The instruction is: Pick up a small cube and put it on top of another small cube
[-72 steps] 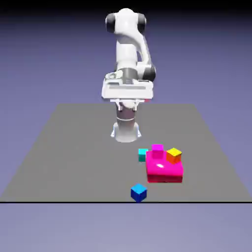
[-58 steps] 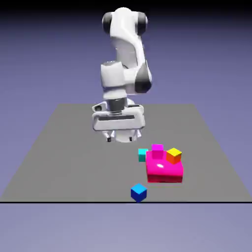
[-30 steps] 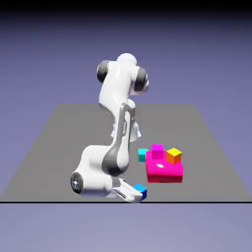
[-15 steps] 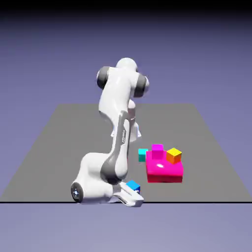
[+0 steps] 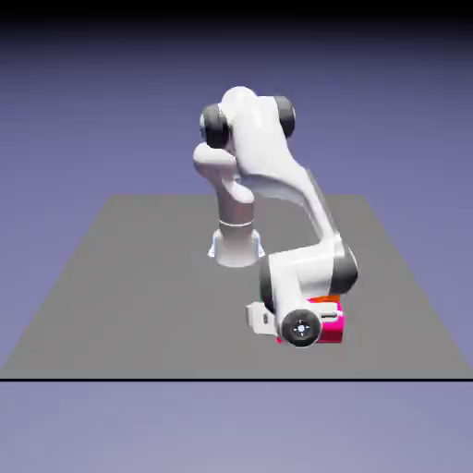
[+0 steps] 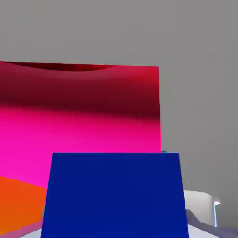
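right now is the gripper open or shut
Shut on the blue cube, which fills the space between the finger tips in the hand view.

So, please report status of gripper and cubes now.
Gripper shut on blue cube. Orange cube beside it in hand view, not stacked yet. Big magenta block close by.

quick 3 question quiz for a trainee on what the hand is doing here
1. True or false: the hand holds the solid blue cube.
2. Fill in: in the hand view, the orange cube shows toward the picture's ____ edge.
3. Which large thing fills much of the hand view behind the blue cube: (a) magenta block, (b) teal cube, (c) drawer?

Key: 1 true; 2 left; 3 a
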`<state>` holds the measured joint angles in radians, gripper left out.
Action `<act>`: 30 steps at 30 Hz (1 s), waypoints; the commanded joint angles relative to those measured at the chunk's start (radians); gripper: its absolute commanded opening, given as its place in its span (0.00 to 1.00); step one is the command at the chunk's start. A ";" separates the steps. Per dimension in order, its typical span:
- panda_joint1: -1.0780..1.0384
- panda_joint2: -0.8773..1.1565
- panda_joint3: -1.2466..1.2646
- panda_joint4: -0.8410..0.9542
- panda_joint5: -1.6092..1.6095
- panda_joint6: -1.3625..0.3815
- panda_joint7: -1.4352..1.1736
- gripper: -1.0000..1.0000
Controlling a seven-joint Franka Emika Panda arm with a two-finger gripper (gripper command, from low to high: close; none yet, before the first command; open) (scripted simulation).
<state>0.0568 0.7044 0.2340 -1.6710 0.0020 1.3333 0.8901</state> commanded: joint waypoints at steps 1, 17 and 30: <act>0.002 -0.013 0.030 -0.017 -0.045 0.000 -0.017 0.00; 0.024 -0.193 0.524 -0.306 -0.741 -0.007 -0.300 0.00; -0.043 -0.173 0.689 -0.540 -1.083 0.078 -0.402 1.00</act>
<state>0.0138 0.5310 0.9226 -2.2108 -1.0810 1.4117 0.4876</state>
